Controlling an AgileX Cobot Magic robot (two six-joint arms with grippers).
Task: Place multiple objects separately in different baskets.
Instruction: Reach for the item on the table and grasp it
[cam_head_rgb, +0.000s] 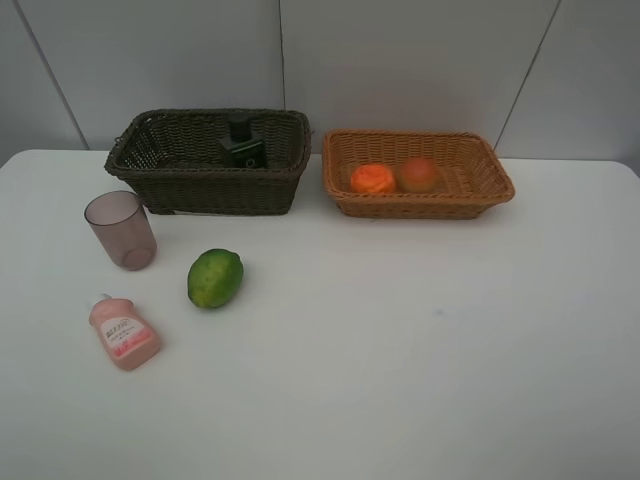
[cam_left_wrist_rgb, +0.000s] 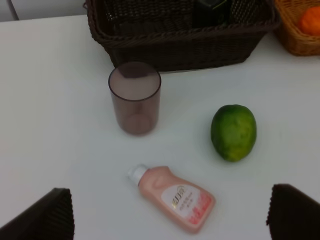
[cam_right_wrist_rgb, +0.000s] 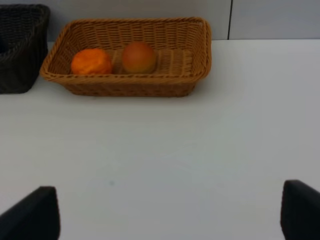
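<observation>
The dark brown basket (cam_head_rgb: 210, 190) (cam_left_wrist_rgb: 185, 47) holds the dark green bottle (cam_head_rgb: 243, 145) (cam_left_wrist_rgb: 211, 11). In the orange-tan basket (cam_head_rgb: 480, 190) (cam_right_wrist_rgb: 125, 89) lie the tangerine (cam_head_rgb: 372, 178) (cam_right_wrist_rgb: 91, 62) and the red-yellow fruit (cam_head_rgb: 418, 174) (cam_right_wrist_rgb: 139, 57). On the table stand the mauve cup (cam_head_rgb: 120, 229) (cam_left_wrist_rgb: 135, 97), the green fruit (cam_head_rgb: 215, 277) (cam_left_wrist_rgb: 233, 132) and the pink soap bottle (cam_head_rgb: 124, 333) (cam_left_wrist_rgb: 172, 196), which lies flat. My left gripper (cam_left_wrist_rgb: 170, 215) hangs open above the soap bottle, holding nothing. My right gripper (cam_right_wrist_rgb: 170, 210) is open over bare table, short of the tan basket. Neither arm shows in the high view.
The white table (cam_head_rgb: 420, 350) meets a grey panelled wall (cam_head_rgb: 400, 60) behind the baskets. The two baskets sit side by side at the back with a narrow gap between them.
</observation>
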